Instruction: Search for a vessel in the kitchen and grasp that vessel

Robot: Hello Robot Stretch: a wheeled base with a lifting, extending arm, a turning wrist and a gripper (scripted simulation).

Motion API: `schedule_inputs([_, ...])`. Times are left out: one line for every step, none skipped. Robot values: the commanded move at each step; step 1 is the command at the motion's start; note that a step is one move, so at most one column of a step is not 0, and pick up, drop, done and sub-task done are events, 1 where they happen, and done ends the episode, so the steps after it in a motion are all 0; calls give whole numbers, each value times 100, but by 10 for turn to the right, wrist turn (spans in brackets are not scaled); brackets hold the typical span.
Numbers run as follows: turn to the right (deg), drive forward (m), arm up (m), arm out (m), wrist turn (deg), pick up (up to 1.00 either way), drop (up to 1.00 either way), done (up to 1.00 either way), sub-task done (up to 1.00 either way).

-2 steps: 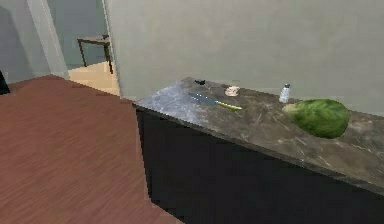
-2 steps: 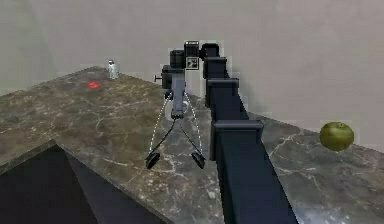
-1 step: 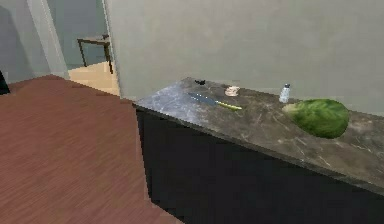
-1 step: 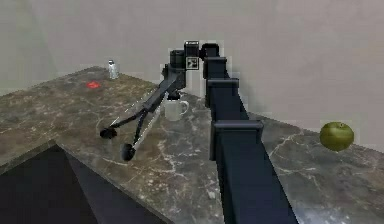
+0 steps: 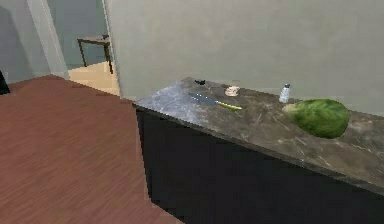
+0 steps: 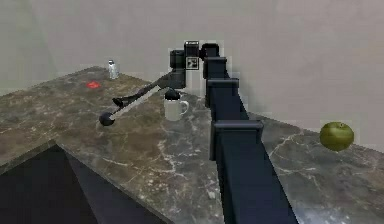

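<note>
Marbled counter (image 6: pixel 150 160) bears a white mug (image 6: pixel 176 108); reddish floor (image 5: pixel 60 150), grey walls (image 5: pixel 250 40).

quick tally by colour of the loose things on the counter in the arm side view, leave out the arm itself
white: 2, the mug and the small shaker
green: 1, the apple
red: 1, a small flat thing
total: 4
</note>
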Motion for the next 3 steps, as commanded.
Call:
schedule_inputs([0,0,0,0,450,0,0,0,0])
schedule_inputs([0,0,0,0,330,0,0,0,0])
schedule_inputs([0,0,-16,0,0,0,0,0,0])
